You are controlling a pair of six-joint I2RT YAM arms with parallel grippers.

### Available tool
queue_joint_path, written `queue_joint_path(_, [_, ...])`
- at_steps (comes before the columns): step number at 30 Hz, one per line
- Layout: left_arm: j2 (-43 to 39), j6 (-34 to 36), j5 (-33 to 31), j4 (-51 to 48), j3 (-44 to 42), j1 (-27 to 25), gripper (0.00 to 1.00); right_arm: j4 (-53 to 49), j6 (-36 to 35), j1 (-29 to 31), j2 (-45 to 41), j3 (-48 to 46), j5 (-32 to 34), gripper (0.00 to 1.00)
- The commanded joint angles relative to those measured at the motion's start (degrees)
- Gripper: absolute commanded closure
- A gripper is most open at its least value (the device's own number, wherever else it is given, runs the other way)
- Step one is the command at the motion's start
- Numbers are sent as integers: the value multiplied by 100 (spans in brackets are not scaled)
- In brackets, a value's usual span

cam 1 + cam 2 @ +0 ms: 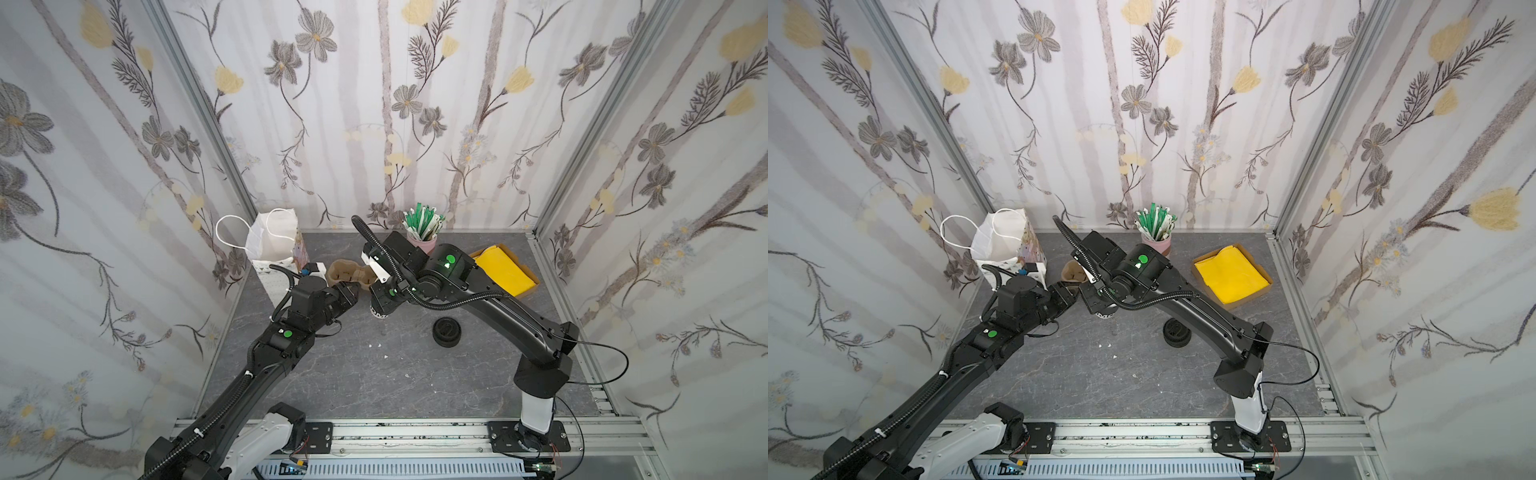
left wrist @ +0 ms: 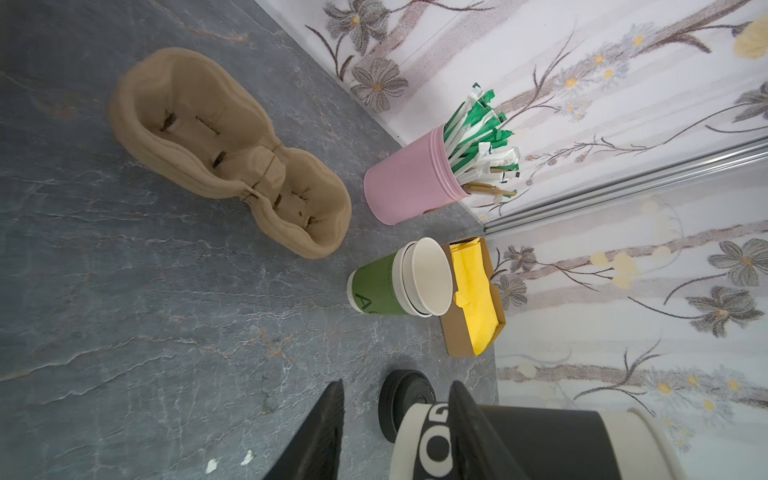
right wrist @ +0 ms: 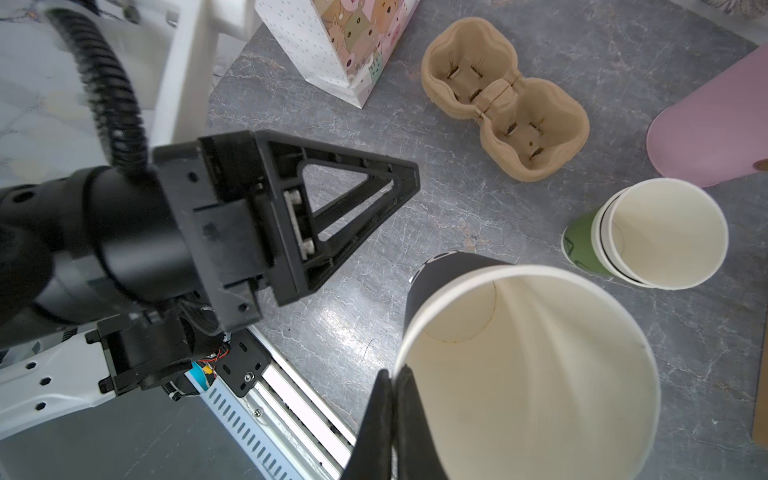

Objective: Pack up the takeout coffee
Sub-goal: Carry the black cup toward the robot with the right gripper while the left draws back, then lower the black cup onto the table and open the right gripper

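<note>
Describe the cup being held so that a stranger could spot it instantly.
Start at the grey marble-patterned tabletop; near its middle the right end effector pinches the rim of a black paper cup with a cream inside. Unlike the stacked green paper cups beside it, it is single, black-walled and gripped.

Handled bags (image 1: 270,245): one
Pulp carriers (image 2: 232,153): one (two wells)
Black paper cups (image 3: 519,395): one
Green cup stacks (image 2: 374,282): one
Pink holders (image 2: 409,187): one
Napkin boxes (image 2: 457,336): one
Black lid piles (image 1: 446,330): one

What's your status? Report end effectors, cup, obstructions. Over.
Right end effector shut on cup rim. Left end effector open, empty, beside cup. Cup lidless; black lids on table. Carrier empty, nothing blocking.
</note>
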Motion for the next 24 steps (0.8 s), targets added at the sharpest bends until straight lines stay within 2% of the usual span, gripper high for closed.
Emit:
queue_joint_path(1, [-208, 172, -284, -555, 54, 20, 56, 34, 532, 100, 106, -102, -64, 100])
queue_joint_path(7, [-461, 457, -251, -915, -146, 35, 55, 251, 825, 343, 389, -438, 90, 100])
queue_joint_path(17, [-689, 593, -156, -1157, -524, 34, 54, 1691, 1265, 376, -90, -2487, 217, 100])
queue_joint_path(24, [-753, 627, -379, -1188, -510, 35, 54, 2102, 1182, 310, 9, -2950, 223, 100])
